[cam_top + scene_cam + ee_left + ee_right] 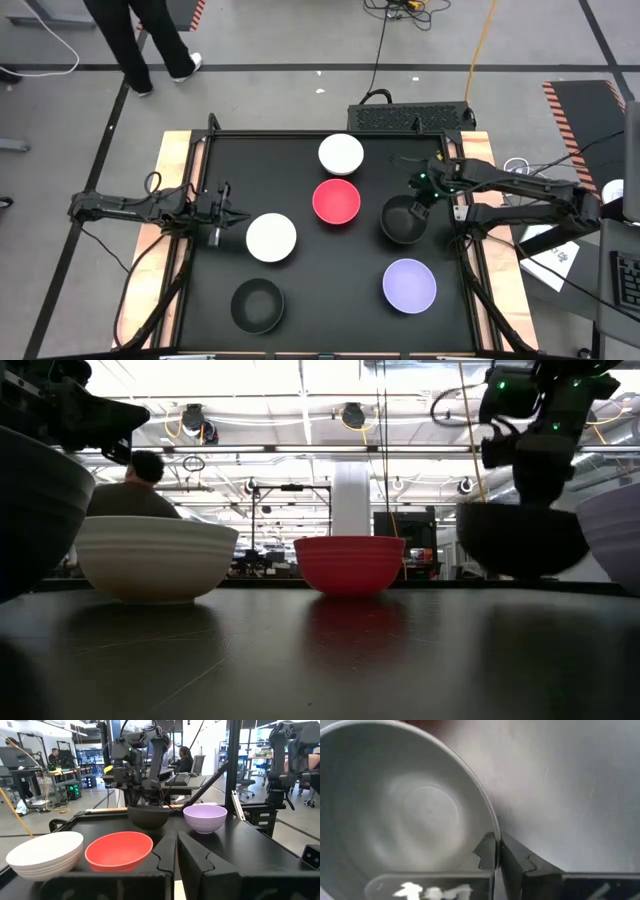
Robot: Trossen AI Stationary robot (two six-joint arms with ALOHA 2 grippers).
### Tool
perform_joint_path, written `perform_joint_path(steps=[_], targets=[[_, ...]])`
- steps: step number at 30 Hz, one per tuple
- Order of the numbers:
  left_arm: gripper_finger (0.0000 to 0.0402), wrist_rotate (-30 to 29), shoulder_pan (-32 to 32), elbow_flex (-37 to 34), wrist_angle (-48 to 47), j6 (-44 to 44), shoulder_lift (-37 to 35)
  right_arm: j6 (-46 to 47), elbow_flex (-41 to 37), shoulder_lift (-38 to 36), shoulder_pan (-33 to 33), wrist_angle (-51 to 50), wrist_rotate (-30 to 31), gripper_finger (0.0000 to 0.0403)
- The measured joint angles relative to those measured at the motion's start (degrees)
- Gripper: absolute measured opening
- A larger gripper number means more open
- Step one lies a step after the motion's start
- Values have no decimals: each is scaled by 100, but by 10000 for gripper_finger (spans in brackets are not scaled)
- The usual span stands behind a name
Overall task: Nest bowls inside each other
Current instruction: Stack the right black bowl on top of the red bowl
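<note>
The right gripper (424, 195) has its fingers (487, 851) clenched on the rim of a black bowl (402, 221), lifted beside the red bowl (336, 202). That thin edge grip could slip, tipping it onto the tabletop (330, 290); the left gripper (232, 214) waits, fingers closed empty

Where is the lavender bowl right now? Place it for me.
In the high view the lavender bowl sits near the table's front right corner, just in front of the black bowl that the right gripper pinches by its rim.
</note>
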Motion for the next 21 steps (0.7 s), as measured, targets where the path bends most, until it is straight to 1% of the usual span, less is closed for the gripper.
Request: perform_joint_path(steps=[8, 15, 21], targets=[[21, 0, 0, 1, 2, -9, 1, -13, 0, -932, -21, 352, -8, 2], [21, 2, -2, 0, -37, -52, 2, 0, 0, -1532, -18, 411, -12, 2], [21, 2, -2, 2, -36, -72, 0, -18, -56, -1890, -18, 1033, -14, 2]])
